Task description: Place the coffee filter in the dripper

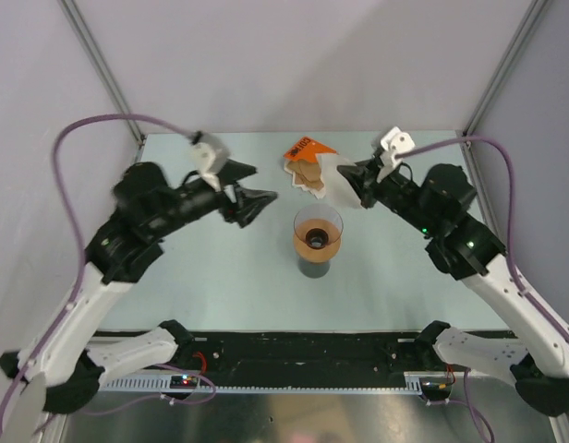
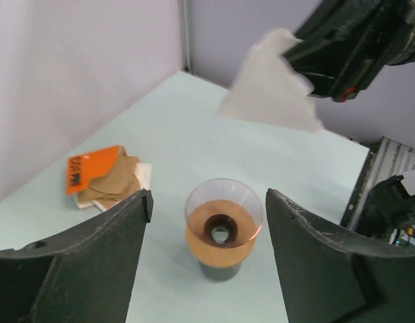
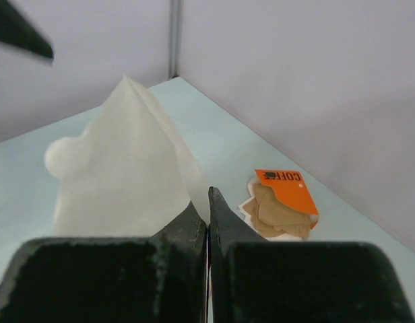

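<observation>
Right end effector [image 3: 207, 208] holds coffee filter [image 3: 120, 175] above table [image 1: 220, 286].

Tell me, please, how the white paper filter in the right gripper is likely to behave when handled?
The coffee filter looks thin and probably light, pinched at one edge by the right gripper. It holds its shape unsupported, so somewhat stiff, yet likely to crumple if pushed against the dripper.
</observation>
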{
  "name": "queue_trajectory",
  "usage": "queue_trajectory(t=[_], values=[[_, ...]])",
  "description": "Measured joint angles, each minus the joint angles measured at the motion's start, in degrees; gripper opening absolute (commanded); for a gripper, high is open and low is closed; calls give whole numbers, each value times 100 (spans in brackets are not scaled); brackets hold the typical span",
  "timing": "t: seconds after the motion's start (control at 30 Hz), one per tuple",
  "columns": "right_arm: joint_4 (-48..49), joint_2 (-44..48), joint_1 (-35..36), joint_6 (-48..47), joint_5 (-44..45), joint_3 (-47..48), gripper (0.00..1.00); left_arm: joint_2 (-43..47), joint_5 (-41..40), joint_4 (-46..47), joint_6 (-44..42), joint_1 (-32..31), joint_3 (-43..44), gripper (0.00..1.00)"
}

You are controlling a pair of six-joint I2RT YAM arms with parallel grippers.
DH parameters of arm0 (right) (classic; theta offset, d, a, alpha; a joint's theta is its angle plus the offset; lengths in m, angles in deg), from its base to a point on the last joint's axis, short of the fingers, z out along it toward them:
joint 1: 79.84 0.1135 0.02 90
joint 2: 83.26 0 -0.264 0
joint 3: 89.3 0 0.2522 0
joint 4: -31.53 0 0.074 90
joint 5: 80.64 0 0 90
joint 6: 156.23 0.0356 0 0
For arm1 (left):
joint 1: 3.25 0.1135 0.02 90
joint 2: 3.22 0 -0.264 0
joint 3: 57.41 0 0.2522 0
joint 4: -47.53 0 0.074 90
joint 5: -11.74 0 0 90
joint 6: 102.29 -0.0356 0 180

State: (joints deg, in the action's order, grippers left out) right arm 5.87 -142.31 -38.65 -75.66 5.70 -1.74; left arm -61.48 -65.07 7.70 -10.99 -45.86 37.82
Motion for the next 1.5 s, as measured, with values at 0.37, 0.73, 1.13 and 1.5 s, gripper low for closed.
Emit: queue_trajectory(t=[0.37,0.73,1.13,1.5], values=[[-321,800,0,-1711,-2699,-496,0,632,2802,28,-802,1025,-155,64],[-848,835,767,-3086,-3329,-551,0,-122,2837,-608,-1722,-529,-109,47],[-833,833,964,-3023,-3324,-551,0,-326,2153,-778,-2227,-1204,-105,55],[-809,833,1126,-2640,-3329,-551,0,-431,1624,-798,-2234,-1241,7,69]])
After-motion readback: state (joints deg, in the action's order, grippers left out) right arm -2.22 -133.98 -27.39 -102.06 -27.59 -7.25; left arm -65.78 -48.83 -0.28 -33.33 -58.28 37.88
